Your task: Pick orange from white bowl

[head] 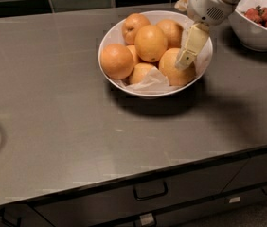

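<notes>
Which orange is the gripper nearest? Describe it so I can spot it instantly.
On the grey counter, find the paper-lined white bowl, not the bowl of red fruit. The orange sits at its front right, by the rim, and alone is partly covered by the gripper hanging over it.
</notes>
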Controlling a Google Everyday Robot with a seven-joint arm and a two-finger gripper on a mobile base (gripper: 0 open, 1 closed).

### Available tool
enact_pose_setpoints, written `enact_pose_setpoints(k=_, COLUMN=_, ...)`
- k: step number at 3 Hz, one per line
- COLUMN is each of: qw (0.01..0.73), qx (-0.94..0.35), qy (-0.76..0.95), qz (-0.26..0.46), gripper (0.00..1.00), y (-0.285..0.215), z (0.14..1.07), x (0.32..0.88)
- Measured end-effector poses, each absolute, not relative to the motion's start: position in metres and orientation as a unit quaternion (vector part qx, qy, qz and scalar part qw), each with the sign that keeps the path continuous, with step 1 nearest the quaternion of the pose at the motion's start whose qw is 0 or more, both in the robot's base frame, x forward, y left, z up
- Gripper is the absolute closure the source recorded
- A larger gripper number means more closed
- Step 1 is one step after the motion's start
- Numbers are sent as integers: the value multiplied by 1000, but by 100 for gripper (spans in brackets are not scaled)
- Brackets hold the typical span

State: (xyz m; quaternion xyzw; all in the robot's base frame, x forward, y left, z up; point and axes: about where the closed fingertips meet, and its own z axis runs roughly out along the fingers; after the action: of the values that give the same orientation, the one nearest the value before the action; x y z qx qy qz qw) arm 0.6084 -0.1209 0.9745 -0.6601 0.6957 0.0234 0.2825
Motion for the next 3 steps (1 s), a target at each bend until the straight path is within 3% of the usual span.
enact_pose_setpoints(k=3, qw=276, qx=-691, qy=667, qz=34, gripper=2, y=-79, z=985, x=617)
